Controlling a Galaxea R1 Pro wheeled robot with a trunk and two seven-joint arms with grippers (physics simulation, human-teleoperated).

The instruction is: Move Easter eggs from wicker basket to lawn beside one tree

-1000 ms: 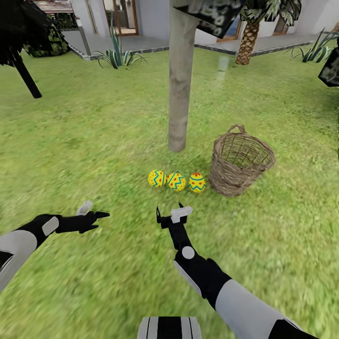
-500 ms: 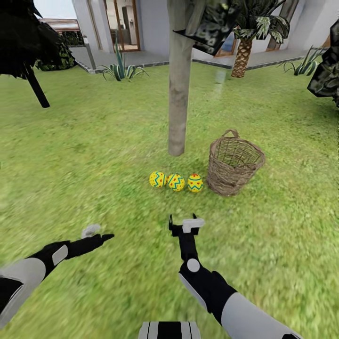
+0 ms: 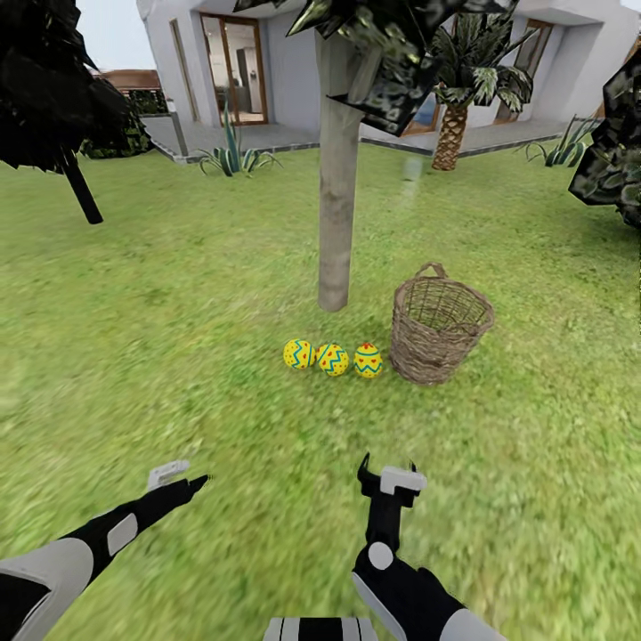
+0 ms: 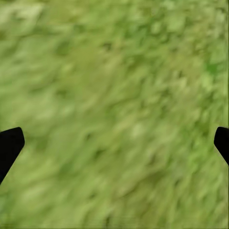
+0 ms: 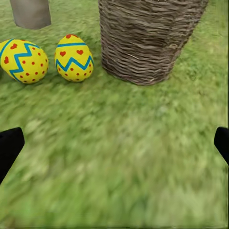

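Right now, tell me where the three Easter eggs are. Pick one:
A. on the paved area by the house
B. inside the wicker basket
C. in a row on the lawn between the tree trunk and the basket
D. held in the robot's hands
C: the three Easter eggs lie side by side on the lawn, just in front of the tree trunk and beside the wicker basket.

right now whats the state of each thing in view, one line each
three Easter eggs: out of the basket, in a row on the grass by the trunk
wicker basket: upright, looks empty
tree: trunk upright, eggs near its foot
left pincer: open, empty, over grass
right pincer: open, empty, short of the eggs
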